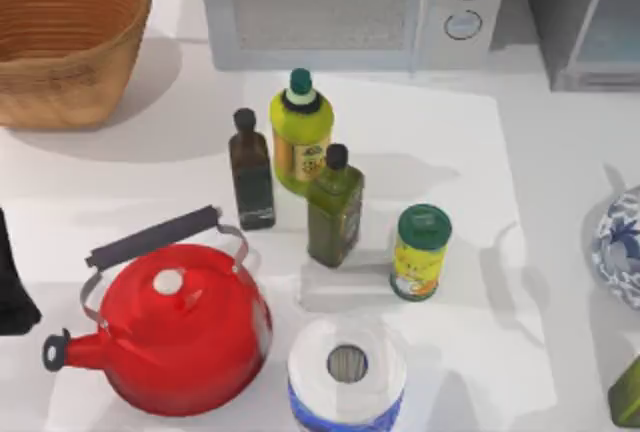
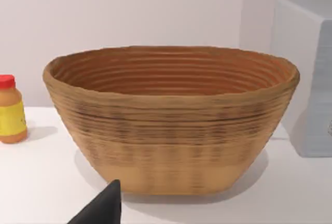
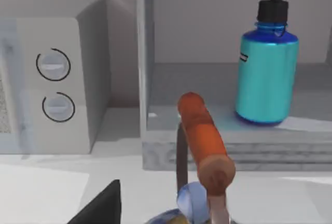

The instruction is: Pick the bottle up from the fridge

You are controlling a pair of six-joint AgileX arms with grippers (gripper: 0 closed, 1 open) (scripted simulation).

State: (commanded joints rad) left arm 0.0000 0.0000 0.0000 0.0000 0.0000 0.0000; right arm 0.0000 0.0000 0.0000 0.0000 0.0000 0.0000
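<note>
Bottle (image 3: pixel 266 63) upright on fridge (image 3: pixel 228 133) floor, cap up, long axis vertical; fridge at far right corner of tabletop (image 1: pixel 560 202).
Risk: snagging the orange-handled blue-and-white kettle (image 3: pixel 205 146) in front, striking the door frame, or toppling the bottle. Right hand (image 3: pixel 101 206) and left hand (image 2: pixel 101 208): state cannot be told.

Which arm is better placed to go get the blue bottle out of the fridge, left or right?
Right, probably. Its wrist view faces the bottle standing upright inside the fridge at the table's back right corner. The left gripper sits at the far left edge, facing the basket.
</note>
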